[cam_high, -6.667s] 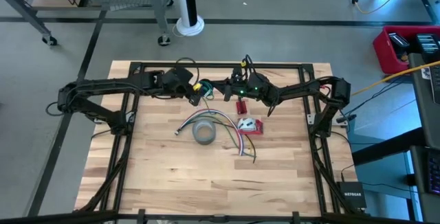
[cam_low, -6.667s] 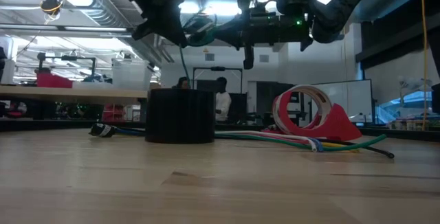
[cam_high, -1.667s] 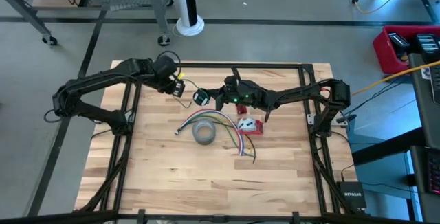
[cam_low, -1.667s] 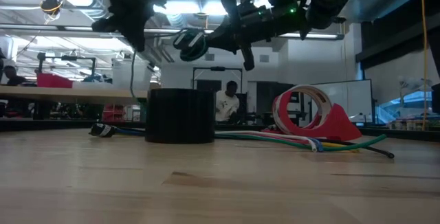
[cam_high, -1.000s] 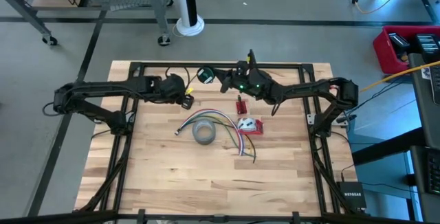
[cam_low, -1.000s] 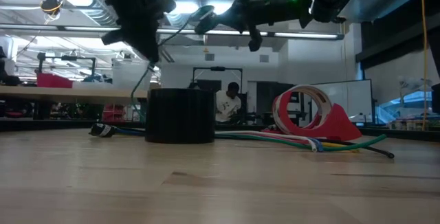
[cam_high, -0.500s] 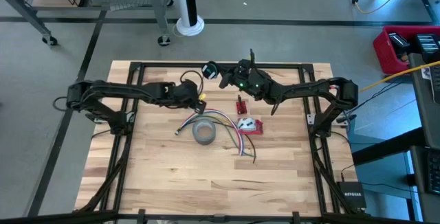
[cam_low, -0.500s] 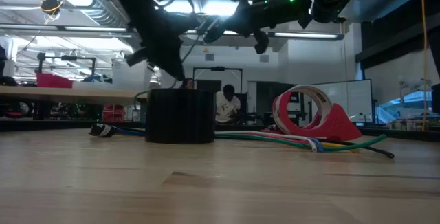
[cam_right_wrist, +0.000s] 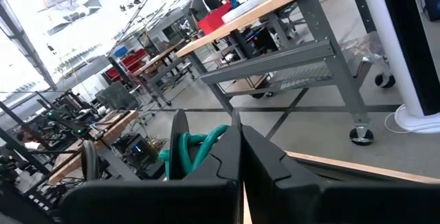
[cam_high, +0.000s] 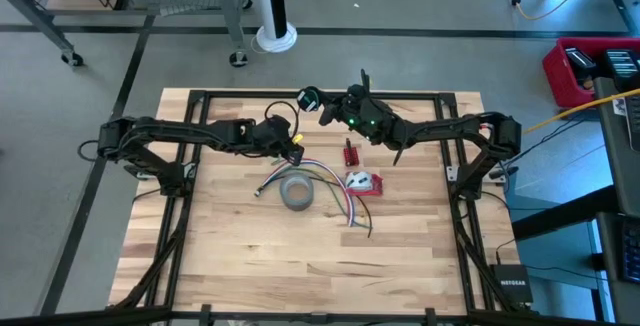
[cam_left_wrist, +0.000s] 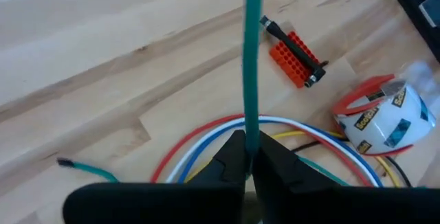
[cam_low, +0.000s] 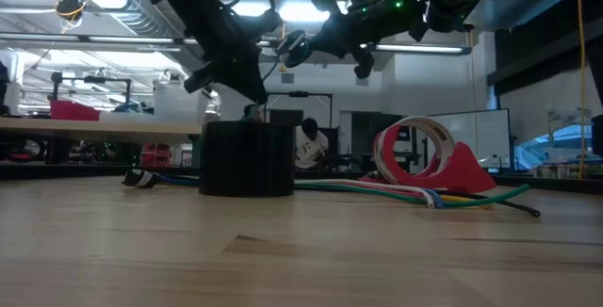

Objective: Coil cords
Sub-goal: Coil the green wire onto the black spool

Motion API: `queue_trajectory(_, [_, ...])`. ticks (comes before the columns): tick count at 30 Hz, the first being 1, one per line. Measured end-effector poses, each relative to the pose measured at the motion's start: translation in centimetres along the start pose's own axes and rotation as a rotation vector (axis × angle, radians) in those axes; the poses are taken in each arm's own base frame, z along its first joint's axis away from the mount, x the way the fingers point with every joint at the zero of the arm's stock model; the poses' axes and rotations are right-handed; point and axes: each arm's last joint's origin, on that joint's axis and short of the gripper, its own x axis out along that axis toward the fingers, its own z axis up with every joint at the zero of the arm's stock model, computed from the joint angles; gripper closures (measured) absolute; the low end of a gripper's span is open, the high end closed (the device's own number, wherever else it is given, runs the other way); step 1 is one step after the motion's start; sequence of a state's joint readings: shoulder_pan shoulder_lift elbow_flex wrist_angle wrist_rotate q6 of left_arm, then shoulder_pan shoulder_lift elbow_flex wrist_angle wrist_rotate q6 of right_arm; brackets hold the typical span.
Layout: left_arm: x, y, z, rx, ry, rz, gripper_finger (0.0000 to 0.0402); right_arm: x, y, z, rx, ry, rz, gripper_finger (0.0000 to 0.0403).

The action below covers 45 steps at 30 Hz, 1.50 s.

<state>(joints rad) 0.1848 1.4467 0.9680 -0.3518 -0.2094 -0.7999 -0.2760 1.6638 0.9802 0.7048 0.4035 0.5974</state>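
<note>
Cord (cam_left_wrist: 251, 59) runs taut only in left wrist view.

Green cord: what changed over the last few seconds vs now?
The right gripper carried the green cord coil from above the table's middle toward the far edge; the left gripper swung back in toward the middle, pinching the cord's tail. Both stayed shut on it. The grey tape roll and loose wires haven't moved.
</note>
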Motion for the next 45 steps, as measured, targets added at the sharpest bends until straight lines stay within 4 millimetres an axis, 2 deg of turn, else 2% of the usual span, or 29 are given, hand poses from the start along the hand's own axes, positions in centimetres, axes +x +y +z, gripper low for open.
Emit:
queue_trajectory(12, [0.0,-0.2,0.2,0.087,-0.02,-0.015,0.0349,0.0,0.1,0.0,0.0,0.009,0.014,0.0395])
queue_trajectory(23, [-0.2,-0.7,-0.5,0.088,-0.011,-0.019,0.0363,0.0,0.1,0.0,0.001,0.011,0.019,0.0395])
queue_trajectory(30, [-0.3,-1.1,-1.0,0.104,0.001,-0.027,0.0358,0.0,0.1,0.1,0.003,0.005,0.023,0.0395])
queue_trajectory(45, [2.6,-1.3,-2.7,0.142,0.052,0.041,0.0359,0.0,0.2,0.1,0.006,-0.002,0.029,0.0395])
